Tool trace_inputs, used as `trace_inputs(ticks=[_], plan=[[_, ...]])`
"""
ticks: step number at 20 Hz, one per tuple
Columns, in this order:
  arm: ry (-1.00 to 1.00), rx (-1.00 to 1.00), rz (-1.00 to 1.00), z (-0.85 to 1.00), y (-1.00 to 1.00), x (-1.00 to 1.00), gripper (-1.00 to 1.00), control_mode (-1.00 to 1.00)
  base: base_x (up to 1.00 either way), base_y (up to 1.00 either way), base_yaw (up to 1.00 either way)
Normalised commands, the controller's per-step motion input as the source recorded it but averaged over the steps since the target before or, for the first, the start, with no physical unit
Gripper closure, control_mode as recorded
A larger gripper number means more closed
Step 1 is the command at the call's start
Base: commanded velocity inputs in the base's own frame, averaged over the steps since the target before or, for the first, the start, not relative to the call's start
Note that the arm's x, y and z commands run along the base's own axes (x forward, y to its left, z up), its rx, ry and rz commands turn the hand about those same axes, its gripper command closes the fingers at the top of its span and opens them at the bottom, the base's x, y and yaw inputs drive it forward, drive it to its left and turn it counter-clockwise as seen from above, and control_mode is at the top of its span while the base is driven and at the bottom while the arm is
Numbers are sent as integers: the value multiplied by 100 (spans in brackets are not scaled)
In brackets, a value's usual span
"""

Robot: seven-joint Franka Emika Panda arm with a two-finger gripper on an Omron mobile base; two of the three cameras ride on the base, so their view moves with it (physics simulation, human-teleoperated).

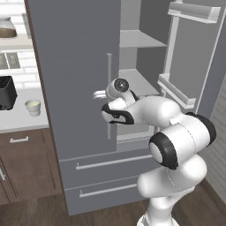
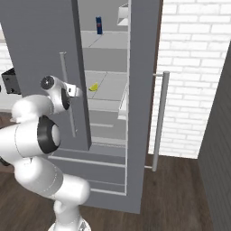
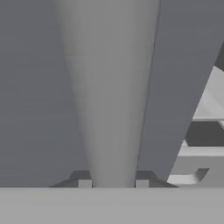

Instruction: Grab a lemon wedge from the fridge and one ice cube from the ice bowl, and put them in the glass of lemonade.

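The grey fridge point(image 1: 75, 66) has its right door point(image 1: 194, 57) swung open and its left door closed. My gripper point(image 1: 99, 94) is at the left door's vertical bar handle point(image 1: 109, 66). In the hand view the handle point(image 3: 109, 87) runs up between my fingertips point(image 3: 85, 183), which touch it on both sides, so the gripper point(image 3: 113, 183) is shut on it. The lemon wedge point(image 2: 93, 86) lies on a pale middle shelf inside the fridge. The glass of lemonade point(image 1: 33, 106) stands on the counter left of the fridge. The ice bowl and ice cube are out of view.
A black toaster point(image 1: 6, 92) sits on the counter point(image 1: 22, 119) at the far left, with a lidded brown jar point(image 1: 6, 27) on a shelf above. A blue can point(image 2: 98, 25) stands on an upper fridge shelf. The open door's handle point(image 2: 160, 122) is near a white brick wall.
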Motion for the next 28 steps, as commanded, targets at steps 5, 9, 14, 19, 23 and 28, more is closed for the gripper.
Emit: trace_inputs(ticks=[5,9,14,19,23,28], plan=[[4,0,23,28,79,-54,100,-100,0,0,0],[5,0,25,30,96,-81,100,-100,0,0,0],[6,-2,23,39,100,-97,100,-100,0,0,0],[7,-7,19,52,97,-100,100,-100,0,0,0],[7,-9,20,46,94,-99,100,-100,0,0,0],[1,-14,7,19,84,-96,-100,-100,0,0,0]])
